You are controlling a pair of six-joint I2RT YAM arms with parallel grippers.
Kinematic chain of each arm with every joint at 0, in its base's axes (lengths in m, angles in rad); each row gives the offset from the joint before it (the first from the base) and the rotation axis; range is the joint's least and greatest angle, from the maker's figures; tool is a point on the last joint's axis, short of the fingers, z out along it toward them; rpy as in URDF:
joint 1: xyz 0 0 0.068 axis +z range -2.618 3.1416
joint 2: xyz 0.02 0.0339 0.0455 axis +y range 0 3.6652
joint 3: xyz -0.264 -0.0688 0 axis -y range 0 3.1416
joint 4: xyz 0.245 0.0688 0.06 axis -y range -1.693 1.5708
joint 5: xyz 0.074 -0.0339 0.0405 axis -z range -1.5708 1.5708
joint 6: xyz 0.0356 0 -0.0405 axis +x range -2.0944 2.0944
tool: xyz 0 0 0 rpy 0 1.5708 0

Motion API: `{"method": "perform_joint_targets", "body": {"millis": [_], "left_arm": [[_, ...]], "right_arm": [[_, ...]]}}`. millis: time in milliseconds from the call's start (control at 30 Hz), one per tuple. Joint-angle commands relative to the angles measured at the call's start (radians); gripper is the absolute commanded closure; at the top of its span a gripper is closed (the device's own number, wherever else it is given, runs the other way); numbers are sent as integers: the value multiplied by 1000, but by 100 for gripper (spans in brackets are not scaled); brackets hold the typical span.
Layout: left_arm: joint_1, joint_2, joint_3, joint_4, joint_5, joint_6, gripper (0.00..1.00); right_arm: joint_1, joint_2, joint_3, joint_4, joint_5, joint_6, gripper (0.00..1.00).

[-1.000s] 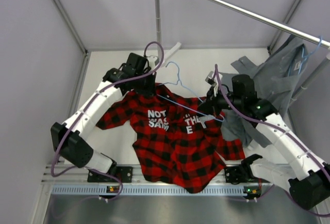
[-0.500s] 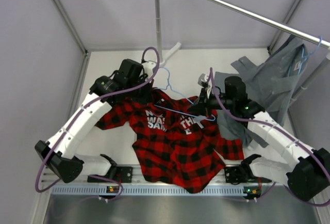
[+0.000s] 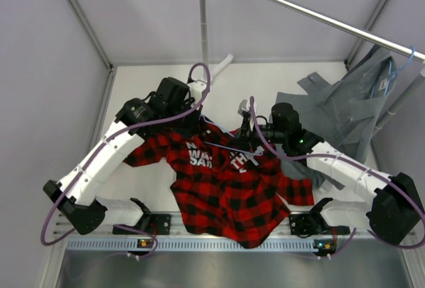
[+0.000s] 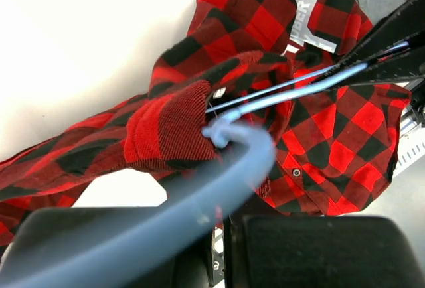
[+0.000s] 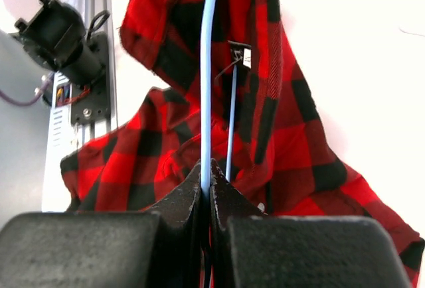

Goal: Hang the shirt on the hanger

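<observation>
The red-and-black plaid shirt [image 3: 226, 192] lies crumpled on the white table with its white lettering facing up. My left gripper [image 3: 188, 122] is at the collar, shut, with a sliver of red fabric [image 4: 174, 125] pinched between its fingers. The light-blue hanger [image 4: 292, 90] runs inside the shirt. Its hook [image 4: 234, 168] comes out at the collar and curves, blurred, across my left gripper [image 4: 224, 220]. My right gripper [image 3: 244, 143] hovers over the shirt's chest, shut on one hanger wire [image 5: 207, 69]. A second wire [image 5: 231, 122] runs beside it. Right gripper [image 5: 206, 174].
A grey garment [image 3: 352, 105] hangs on another blue hanger from the slanted metal rail [image 3: 305, 12] at the right. The rail's upright pole [image 3: 202, 22] stands at the back centre. Grey walls close both sides; an aluminium bar [image 3: 199, 243] marks the near edge.
My right gripper has carried the hanger leftward toward the left gripper, and the hook has moved from open table to the collar. The left arm shifted only slightly.
</observation>
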Motion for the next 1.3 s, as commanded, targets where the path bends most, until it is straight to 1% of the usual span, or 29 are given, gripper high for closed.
{"method": "perform_joint_targets", "body": {"millis": [0, 100, 133, 200, 233, 300, 333, 467, 533, 600, 733, 833, 867, 933, 1000, 1033, 1067, 1100, 1167, 1200, 1267], "left_arm": [[-19, -31, 42, -16, -7, 2, 100], [-25, -31, 47, -34, -23, 7, 100], [-23, -28, 47, -38, -31, 9, 100], [-25, -25, 57, -47, -45, 4, 100], [-26, -23, 60, -47, -42, 2, 100], [-31, -20, 83, -47, -46, -5, 100], [-39, -19, 93, -47, -45, -5, 100], [-75, 4, 143, -45, -42, -14, 100], [-101, 17, 171, -45, -65, -16, 100], [-112, 20, 180, -45, -74, -5, 100], [-120, 20, 177, -39, -74, 27, 100], [-134, 26, 174, -32, -74, 65, 100], [-134, 27, 174, -32, -133, 73, 100], [-135, 15, 175, -35, -149, 76, 90], [-135, -5, 179, -22, -122, 76, 83], [-135, -15, 179, -15, -114, 79, 78], [-135, -40, 175, -6, -103, 82, 70], [-135, -51, 174, 14, -90, 91, 55], [-135, -90, 166, 36, -50, 120, 41], [-135, -104, 162, 45, -40, 130, 28], [-135, -126, 163, 57, -33, 153, 17]], "right_arm": [[10, -25, -44, 325, 24, 97, 100], [12, -23, -69, 453, 18, 156, 100], [12, -29, -78, 529, 24, 171, 100], [13, -34, -132, 632, 43, 237, 100], [15, -33, -171, 731, 52, 256, 100], [19, -23, -212, 817, 101, 314, 100], [27, -7, -230, 901, 109, 326, 100], [41, 52, -304, 1097, 121, 407, 100], [49, 61, -337, 1210, 144, 438, 100], [52, 49, -342, 1232, 149, 458, 100], [75, -8, -335, 1191, 155, 431, 100], [90, -42, -339, 1192, 159, 421, 100], [93, -48, -345, 1192, 164, 418, 100], [96, -69, -356, 1191, 181, 412, 100], [98, -79, -365, 1191, 187, 403, 100], [98, -77, -374, 1198, 190, 403, 100], [98, -76, -380, 1210, 190, 409, 100], [98, -69, -385, 1244, 190, 415, 100], [98, -62, -399, 1290, 185, 429, 100], [98, -56, -403, 1328, 187, 434, 100], [98, -49, -407, 1346, 188, 437, 100]]}}
